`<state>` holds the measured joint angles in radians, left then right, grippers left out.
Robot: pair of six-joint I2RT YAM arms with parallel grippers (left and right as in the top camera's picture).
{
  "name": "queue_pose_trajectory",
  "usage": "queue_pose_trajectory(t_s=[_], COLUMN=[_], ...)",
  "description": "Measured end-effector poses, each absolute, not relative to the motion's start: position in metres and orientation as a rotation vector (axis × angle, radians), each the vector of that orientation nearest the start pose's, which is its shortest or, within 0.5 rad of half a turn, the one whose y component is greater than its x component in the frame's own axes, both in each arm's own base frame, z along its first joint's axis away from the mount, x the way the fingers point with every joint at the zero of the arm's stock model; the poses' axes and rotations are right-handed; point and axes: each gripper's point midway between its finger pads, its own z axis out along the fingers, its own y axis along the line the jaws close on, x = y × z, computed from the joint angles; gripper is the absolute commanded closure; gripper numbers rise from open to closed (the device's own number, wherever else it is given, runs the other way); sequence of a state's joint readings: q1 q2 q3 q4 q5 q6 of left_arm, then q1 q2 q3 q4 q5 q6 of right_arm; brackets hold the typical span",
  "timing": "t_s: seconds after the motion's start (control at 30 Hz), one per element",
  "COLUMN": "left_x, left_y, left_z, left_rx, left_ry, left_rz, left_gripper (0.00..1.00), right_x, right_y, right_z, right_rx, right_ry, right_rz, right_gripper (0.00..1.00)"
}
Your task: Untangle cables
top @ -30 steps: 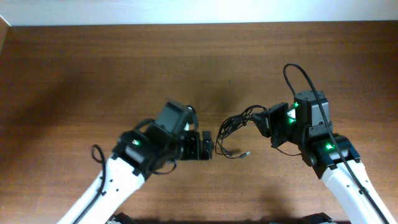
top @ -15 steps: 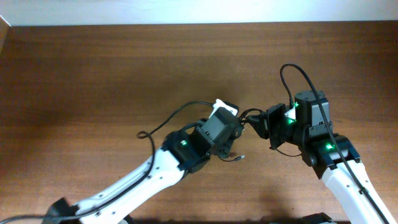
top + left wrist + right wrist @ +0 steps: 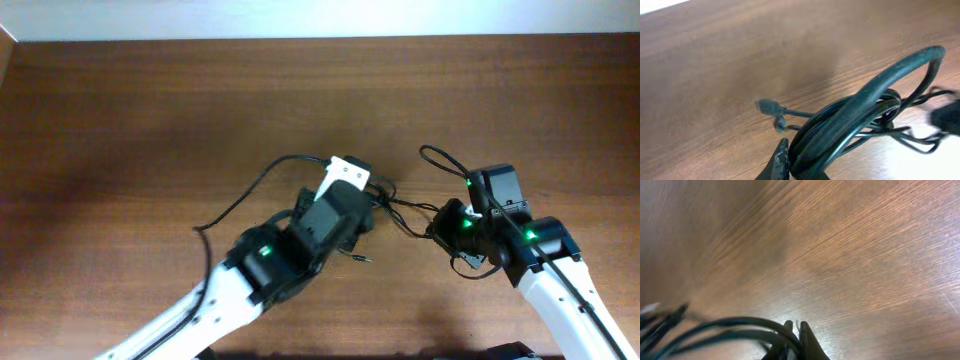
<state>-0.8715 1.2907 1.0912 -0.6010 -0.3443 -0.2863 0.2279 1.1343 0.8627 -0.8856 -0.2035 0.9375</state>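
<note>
The cables (image 3: pixel 400 208) hang in a small knot well above the wooden table (image 3: pixel 150 120), strung between the two arms near the middle. The left gripper (image 3: pixel 800 167) looks pinched on a thin strand at most, though only one fingertip shows clearly in its own camera. The right gripper (image 3: pixel 796 330) has its jaws nearly pressed together on a strand or two at the other side. One plug (image 3: pixel 767 106) dangles free on a short tail beside the bundle. As I see it, the step is drawing the knot apart, and it wants a slow, level pull outwards. The right should hold only its own strand, and the left should loosen slightly so loops can slip, or the pull may simply tighten the tangle
</note>
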Motion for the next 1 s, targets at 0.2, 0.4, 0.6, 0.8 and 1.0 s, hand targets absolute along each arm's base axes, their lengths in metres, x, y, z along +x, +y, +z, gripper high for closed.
queue_pose_trajectory(t_s=[0.2, 0.4, 0.6, 0.8, 1.0], left_x=[0.255, 0.271, 0.292, 0.309, 0.305], left_y=[-0.218, -0.17, -0.13, -0.14, -0.148], left_z=[0.247, 0.249, 0.249, 0.231, 0.227], left_rx=[0.47, 0.15, -0.005, -0.124, -0.082], left_ry=[2.215, 2.269, 2.22, 2.239, 2.27], left_rz=[-0.277, -0.255, -0.025, -0.041, -0.079], left_gripper=[1.0, 1.0, 1.0, 1.0, 1.0], right_x=[0.241, 0.24, 0.254, 0.275, 0.316], right_y=[0.104, 0.122, 0.139, 0.159, 0.244], right_z=[0.136, 0.147, 0.197, 0.215, 0.214], right_rx=[0.829, 0.758, 0.717, 0.718, 0.743], right_ry=[2.716, 2.731, 2.653, 2.579, 2.528], right_rz=[0.617, 0.768, 0.987, 1.162, 1.49], right_gripper=[0.96, 0.6, 0.02, 0.23, 0.39])
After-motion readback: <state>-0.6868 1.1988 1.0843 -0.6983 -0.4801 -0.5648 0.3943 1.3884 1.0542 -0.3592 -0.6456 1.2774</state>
